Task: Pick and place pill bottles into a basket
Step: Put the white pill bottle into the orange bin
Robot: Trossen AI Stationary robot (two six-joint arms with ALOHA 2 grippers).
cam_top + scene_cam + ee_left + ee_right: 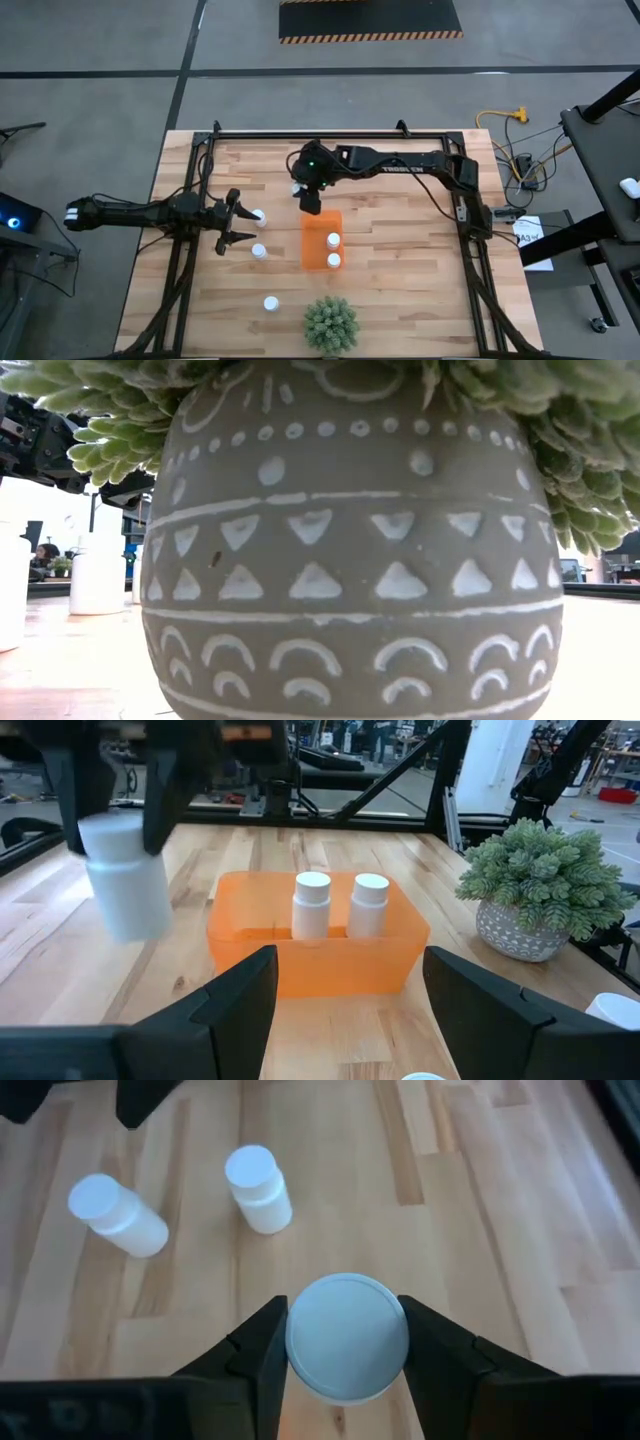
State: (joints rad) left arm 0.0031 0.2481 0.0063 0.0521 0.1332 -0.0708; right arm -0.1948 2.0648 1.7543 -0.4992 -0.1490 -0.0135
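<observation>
The orange basket (320, 262) stands mid-table with two white pill bottles (333, 241) (333, 260) upright in it; they also show in the left wrist view (312, 905) (369, 903). My right gripper (306, 194) hangs over the table by the basket's far left corner, shut on a third bottle (125, 885). My left gripper (240, 226) is open and empty, left of the basket, next to a bottle standing on the table (259, 215). Two more bottles stand on the table (259, 251) (270, 303). My right gripper pinches the bottle's cap end (118, 832) between its two fingers (262, 1350), one on each side of the round cap (347, 1335). The fingers come from above, pointing down. The bottle hangs below them, nearly upright and lifted clear of the table.
A green spiky plant (330, 323) in a grey patterned pot (350, 560) stands at the near edge and fills the low view. A dark frame (330, 133) borders the table's far edge and sides. Bare wood lies right of the basket.
</observation>
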